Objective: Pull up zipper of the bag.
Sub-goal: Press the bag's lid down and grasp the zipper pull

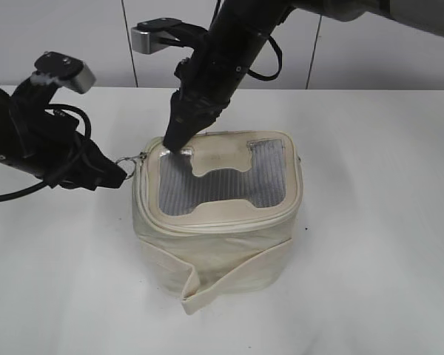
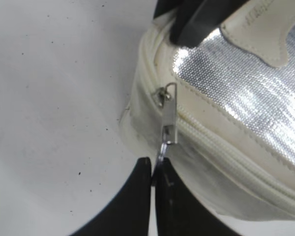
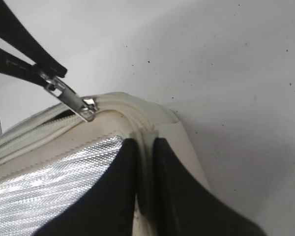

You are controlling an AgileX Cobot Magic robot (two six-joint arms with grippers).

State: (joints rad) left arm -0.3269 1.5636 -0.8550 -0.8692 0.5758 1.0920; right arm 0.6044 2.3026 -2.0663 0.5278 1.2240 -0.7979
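The cream bag [image 1: 229, 251] stands mid-table, its lid with the grey mesh window [image 1: 266, 177] facing up. My left gripper [image 1: 120, 173] is at the bag's left corner, shut on the ring pull of a silver slider [image 2: 169, 119] of the zipper [image 2: 221, 147]; its jaws [image 2: 153, 170] pinch the pull taut. A second small ring [image 2: 162, 96] sits just behind that slider. My right gripper [image 1: 175, 143] reaches across onto the lid's back-left corner; its jaws [image 3: 145, 150] are shut on the cream lid rim [image 3: 137, 110]. The slider [image 3: 83, 105] also shows in the right wrist view.
The white table [image 1: 370, 222] lies all round the bag. A loose cream strap [image 1: 207, 285] hangs across the bag's front side. A grey panelled wall [image 1: 355, 52] stands behind the table. The left arm's cables [image 1: 29, 188] trail at the left edge.
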